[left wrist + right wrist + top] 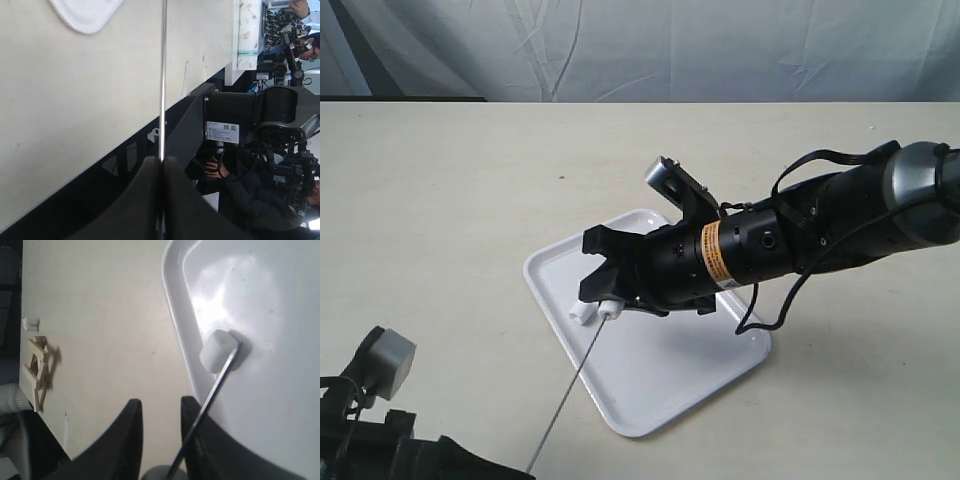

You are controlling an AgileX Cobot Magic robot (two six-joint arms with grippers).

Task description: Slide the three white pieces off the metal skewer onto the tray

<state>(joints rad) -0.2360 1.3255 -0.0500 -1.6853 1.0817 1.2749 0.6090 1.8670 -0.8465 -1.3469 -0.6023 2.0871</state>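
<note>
The white tray (660, 390) lies mid-table. One white piece (585, 315) lies loose on it by its rim, also seen in the right wrist view (218, 351). A second white piece (612, 308) sits on the end of the metal skewer (565, 395). My right gripper (159, 402) reaches in from the right, low over the tray. Its fingertips stand apart, and the rounded, shadowed piece (161, 473) fills the gap deep between its jaws. The skewer (210, 400) crosses over one finger. My left gripper (161, 162) is shut on the skewer's (163, 75) other end, off the tray toward the table's front.
A small pile of wooden sticks (39, 372) and a small white object (31, 324) lie on the beige table (440, 200) away from the tray. Past the table edge stand a black frame, equipment and people (235, 170). A pale curtain hangs behind.
</note>
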